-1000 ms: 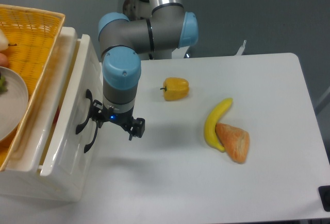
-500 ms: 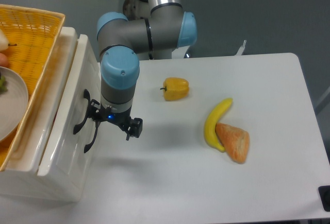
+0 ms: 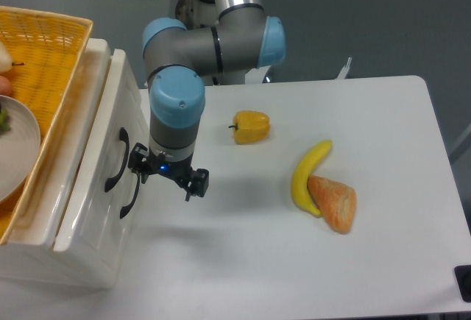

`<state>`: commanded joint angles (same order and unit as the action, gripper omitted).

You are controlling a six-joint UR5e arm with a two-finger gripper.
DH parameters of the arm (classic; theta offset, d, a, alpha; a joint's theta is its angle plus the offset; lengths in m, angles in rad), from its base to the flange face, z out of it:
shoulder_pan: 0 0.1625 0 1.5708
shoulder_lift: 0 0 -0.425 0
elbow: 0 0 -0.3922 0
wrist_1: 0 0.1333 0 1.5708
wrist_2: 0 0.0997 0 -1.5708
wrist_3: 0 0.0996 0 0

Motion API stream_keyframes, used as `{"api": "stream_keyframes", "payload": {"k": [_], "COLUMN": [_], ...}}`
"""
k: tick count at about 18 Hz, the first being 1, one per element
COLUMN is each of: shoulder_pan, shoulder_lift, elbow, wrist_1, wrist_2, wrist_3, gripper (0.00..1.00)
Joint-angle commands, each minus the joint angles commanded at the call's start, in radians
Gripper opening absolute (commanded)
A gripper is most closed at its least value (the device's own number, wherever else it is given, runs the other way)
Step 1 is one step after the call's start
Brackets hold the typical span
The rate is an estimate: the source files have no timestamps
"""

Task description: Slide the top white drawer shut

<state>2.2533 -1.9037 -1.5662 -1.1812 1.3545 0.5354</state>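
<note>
The top white drawer (image 3: 90,169) stands at the left, its glossy front panel slanting down the frame with a curved black handle (image 3: 112,164). A narrow strip of the unit's white top shows between the panel and the basket above. My gripper (image 3: 168,176) hangs just right of the handles, open, with nothing between its fingers. Its left fingertip (image 3: 137,164) is close to the handle, and I cannot tell whether it touches. The lower white drawer front (image 3: 137,114) with its own black handle (image 3: 131,198) lies right under the gripper's left side.
A yellow wicker basket (image 3: 44,48) with a white plate (image 3: 18,151) sits on top of the drawer unit. On the white table (image 3: 243,254) lie a yellow pepper (image 3: 250,126), a banana (image 3: 309,176) and an orange pastry (image 3: 333,203).
The top drawer's front panel shifted a little to the left as the gripper pushed it. The gripper has since backed slightly to the right, away from the handle.
</note>
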Motion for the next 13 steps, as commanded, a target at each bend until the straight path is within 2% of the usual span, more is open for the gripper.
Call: {"api": "stream_keyframes", "payload": {"k": [5, 8, 13], "shoulder_pan": [0.054, 0.1, 0.112], "shoulder_lift": [0.008, 0.043, 0.049], "elbow": [0.015, 0.006, -0.021], "wrist_1": [0.009, 0.0, -0.002], "wrist_2": [0.002, 0.005, 0.073], "wrist_3": [0.076, 0.233, 0.463], "gripper": [1.0, 1.0, 1.0]}}
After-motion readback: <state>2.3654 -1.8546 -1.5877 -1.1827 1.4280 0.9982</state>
